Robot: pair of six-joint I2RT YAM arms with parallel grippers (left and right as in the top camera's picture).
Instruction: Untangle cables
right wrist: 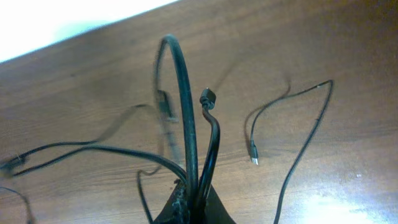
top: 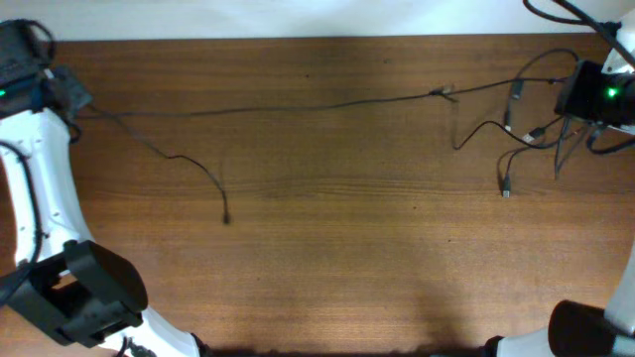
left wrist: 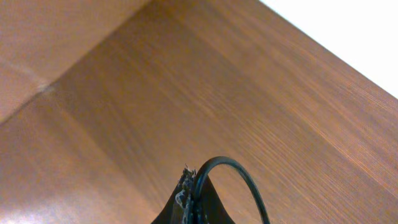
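A long thin black cable [top: 298, 105] is stretched across the far part of the wooden table. It runs from my left gripper [top: 77, 99] to a small knot [top: 444, 92]. One branch trails down to a loose plug [top: 226, 216]. My left gripper [left wrist: 191, 182] is shut on a loop of cable [left wrist: 239, 171]. At the far right, my right gripper [top: 572, 99] is shut on a bunch of cables [top: 526, 134]. In the right wrist view that gripper [right wrist: 194, 186] pinches several cords. One black plug [right wrist: 207, 97] sticks up, and a silvery tip [right wrist: 254, 160] lies on the wood.
The table's far edge [top: 298, 40] meets a white surface. My left arm's base [top: 84, 293] fills the near left corner and the right arm's base [top: 585, 327] the near right. Another plug end [top: 506, 190] lies below the right bunch.
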